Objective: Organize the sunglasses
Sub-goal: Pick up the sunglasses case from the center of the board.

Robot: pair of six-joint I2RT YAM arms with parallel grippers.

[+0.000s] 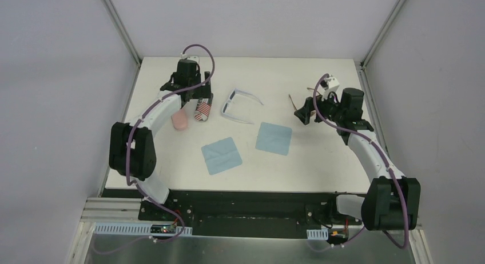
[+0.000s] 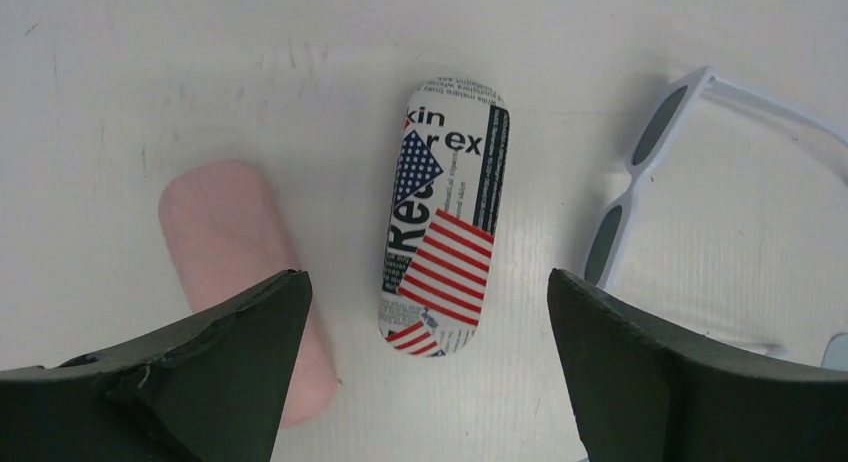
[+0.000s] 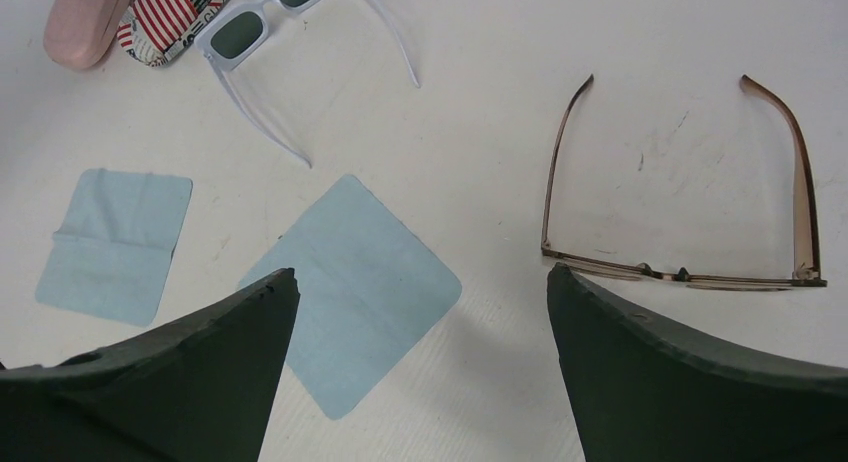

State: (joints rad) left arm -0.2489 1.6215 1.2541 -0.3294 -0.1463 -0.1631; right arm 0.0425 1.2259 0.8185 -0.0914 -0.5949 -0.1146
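Claws: left claw [image 2: 425,282] wide open, empty, over flag-print case [image 2: 445,212]; pink case [image 2: 230,232] at its 9 o'clock | right claw [image 3: 420,277] wide open, empty, above bench [image 1: 320,155] | Sunglasses: pale pair [image 1: 229,102] unfolded, 3 o'clock of flag-print case; brown pair [image 3: 680,275] unfolded, bench 2 o'clock, beside right claw

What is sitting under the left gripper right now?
The flag-printed case lies on the table below the open left gripper, untouched. A pink case lies beside it, not touching. Both are shut, so their insides are hidden.
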